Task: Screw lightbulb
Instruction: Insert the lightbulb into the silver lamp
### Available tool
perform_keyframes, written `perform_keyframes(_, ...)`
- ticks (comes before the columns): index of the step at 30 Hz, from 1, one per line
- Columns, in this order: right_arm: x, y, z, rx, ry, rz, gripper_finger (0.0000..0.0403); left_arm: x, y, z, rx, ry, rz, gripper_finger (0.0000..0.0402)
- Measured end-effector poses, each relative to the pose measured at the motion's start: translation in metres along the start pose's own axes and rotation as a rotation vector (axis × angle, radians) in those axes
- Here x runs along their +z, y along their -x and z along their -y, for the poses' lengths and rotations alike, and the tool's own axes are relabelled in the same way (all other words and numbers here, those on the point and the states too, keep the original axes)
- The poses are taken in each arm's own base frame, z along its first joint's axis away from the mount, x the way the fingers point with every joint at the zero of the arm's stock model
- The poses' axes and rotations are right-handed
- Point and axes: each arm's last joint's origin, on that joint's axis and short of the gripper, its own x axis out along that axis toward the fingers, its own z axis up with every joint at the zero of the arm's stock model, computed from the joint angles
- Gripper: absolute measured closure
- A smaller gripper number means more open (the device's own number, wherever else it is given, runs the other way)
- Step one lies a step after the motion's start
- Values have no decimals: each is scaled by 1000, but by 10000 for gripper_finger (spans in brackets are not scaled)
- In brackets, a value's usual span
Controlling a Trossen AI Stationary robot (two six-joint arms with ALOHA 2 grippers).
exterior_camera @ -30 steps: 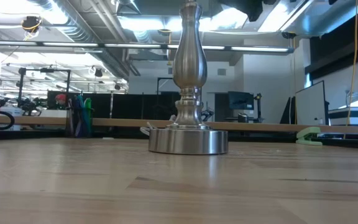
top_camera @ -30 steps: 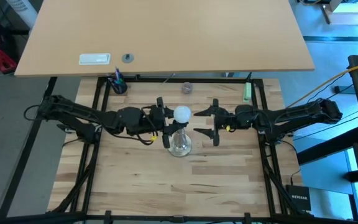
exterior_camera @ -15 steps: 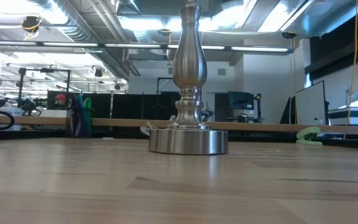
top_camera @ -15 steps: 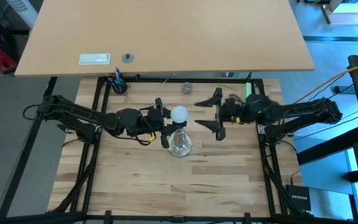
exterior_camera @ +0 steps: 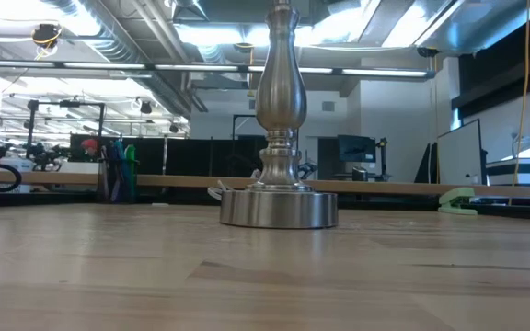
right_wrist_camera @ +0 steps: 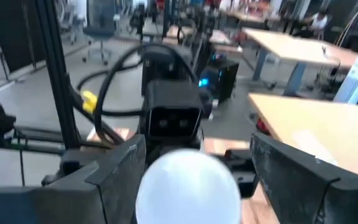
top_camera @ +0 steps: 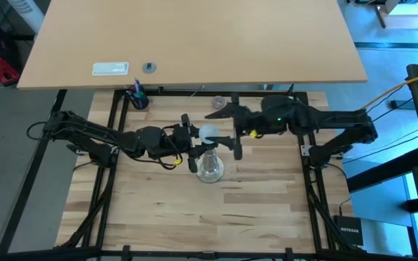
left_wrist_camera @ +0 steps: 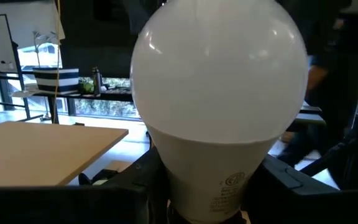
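Observation:
The white lightbulb (top_camera: 209, 133) stands upright on top of the silvery lamp stand (top_camera: 210, 168), whose round base (exterior_camera: 279, 208) rests on the wooden table. My left gripper (top_camera: 194, 143) reaches in level from the table's left and is shut on the bulb. In the left wrist view the bulb (left_wrist_camera: 219, 93) fills the picture. My right gripper (top_camera: 228, 131) hovers high at the bulb's right, open. Its fingers (right_wrist_camera: 120, 177) stand on either side of the globe (right_wrist_camera: 188, 186) without touching it. The low view shows only the stand. My left gripper pinches the bulb's tapered neck (left_wrist_camera: 166, 180), below the globe, between its two fingers. The fingers come in level from the table's left. The bulb stands upright on the stand's top. The lowest part of the neck lies at the picture's bottom edge.
A small greyish knob (top_camera: 218, 102), a green object (top_camera: 288, 108) and a cup of pens (top_camera: 138, 98) sit along the table's far edge. A lighter desk (top_camera: 194, 36) lies beyond it. The table's near half (top_camera: 209, 210) is bare wood.
My right gripper has risen and swung toward the table's left, from level at the bulb's right to high beside and over the globe, staying open. The bulb, the stand and my left gripper have kept their places.

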Motion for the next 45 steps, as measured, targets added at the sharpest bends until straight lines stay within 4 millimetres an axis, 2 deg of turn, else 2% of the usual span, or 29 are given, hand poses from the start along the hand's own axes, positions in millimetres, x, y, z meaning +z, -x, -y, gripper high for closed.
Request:
perform_keyframes(4,-6,-4,-1,-7,1,-38,111,0,0,0,0,2,-1,259)
perform_keyframes(16,-6,-2,0,-10,-9,-51,111,-1,0,0,1,0,-3,258)
perform_keyframes(23,-9,-2,0,-13,-11,-78,111,-1,0,0,1,0,-3,246)
perform_keyframes(33,-14,-9,-1,-15,-12,-99,111,-1,0,0,2,-2,-7,243)
perform_keyframes(45,-15,-6,0,-83,-9,-124,111,-2,0,0,3,8,-9,243)
